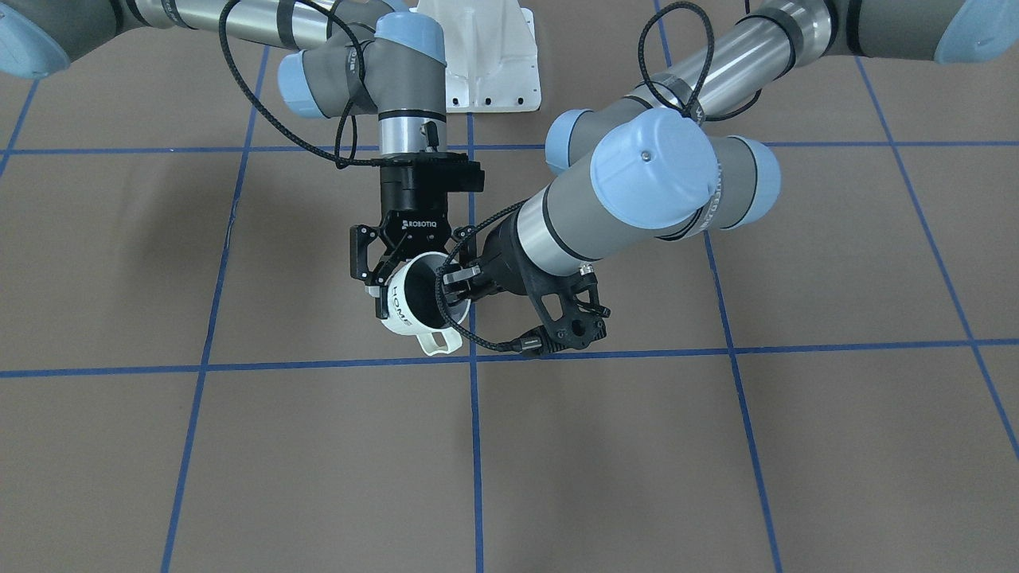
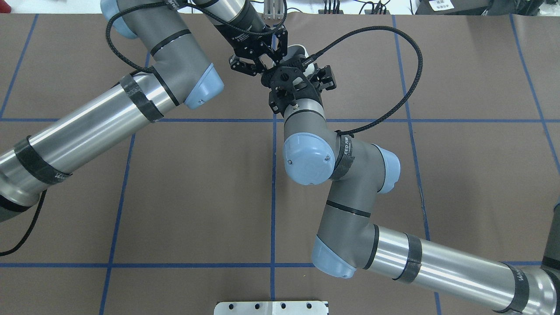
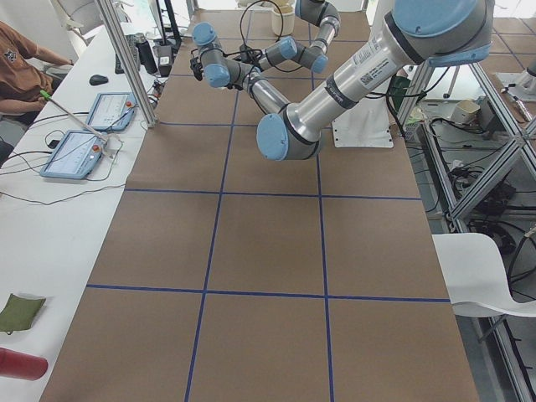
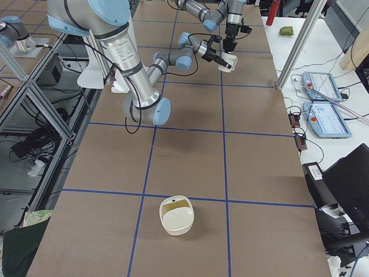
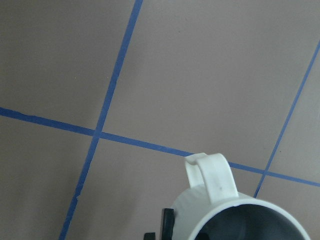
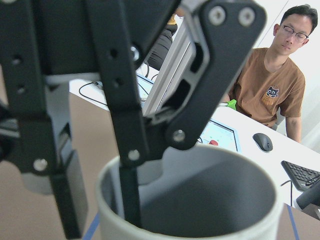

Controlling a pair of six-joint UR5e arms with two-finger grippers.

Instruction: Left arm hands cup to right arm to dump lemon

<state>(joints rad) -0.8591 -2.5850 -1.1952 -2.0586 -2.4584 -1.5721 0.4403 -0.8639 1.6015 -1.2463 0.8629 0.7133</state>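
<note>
Tilted cup (image 1: 398, 309) hangs above the table (image 1: 716, 446) at frame centre, left gripper (image 1: 456, 285) closing on its rim, one finger inside; right gripper (image 1: 404, 269) straddles its body, whether clamped cannot be told

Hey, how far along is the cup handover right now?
Done: the cup is up off the table. In hand: the left end effector is closing on its rim while the right end effector straddles its body; whether that one has clamped is unclear. Left: release, then dumping. No lemon shows inside.
</note>
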